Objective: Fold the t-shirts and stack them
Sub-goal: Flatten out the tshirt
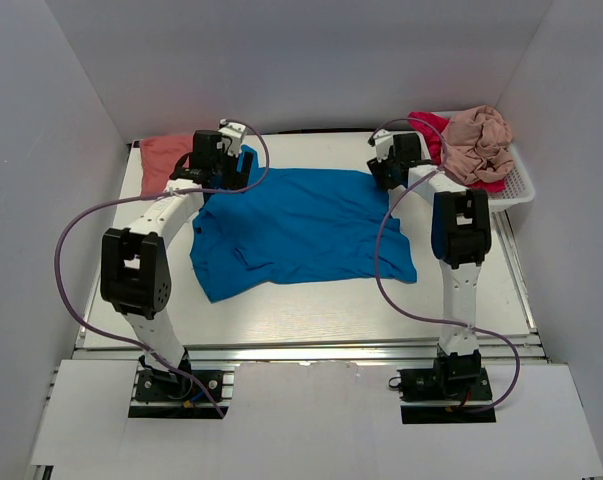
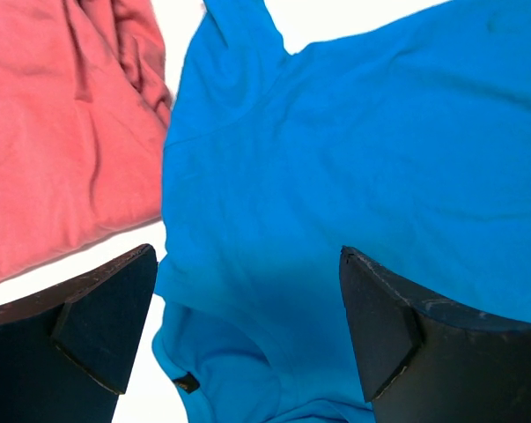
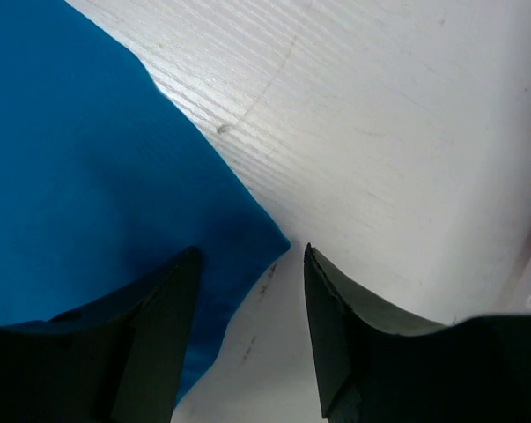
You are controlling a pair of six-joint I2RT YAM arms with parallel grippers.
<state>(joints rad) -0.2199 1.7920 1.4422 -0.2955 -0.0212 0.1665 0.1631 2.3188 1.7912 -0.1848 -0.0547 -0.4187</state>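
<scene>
Nearest to me is a white board (image 1: 311,400) where my two bases are bolted, and behind it lies the white table (image 1: 311,300), closed in by plain white walls (image 1: 281,60) on three sides. On the middle of the table the blue t-shirt (image 1: 301,225) lies spread flat. Its long axis goes from left to right, with a straight edge toward my right side and sleeve-like flaps at the left end. My left arm (image 1: 136,270) rises to a bent elbow and reaches forward. Its left pincer (image 2: 243,326) hangs widely spread above the far left part of the blue cloth and pinches nothing. My right arm (image 1: 461,230) stands more upright and bends down at the far right corner of the shirt. The right pincer (image 3: 252,264) is partly spread, and the cloth corner lies between its fingers, not squeezed. Farther, at the far left corner of the table, lies the salmon t-shirt (image 1: 164,160), just beside the blue one. At the far right a white basket (image 1: 516,185) holds the crumpled beige-pink t-shirt (image 1: 478,140) on top of the magenta t-shirt (image 1: 433,130).
</scene>
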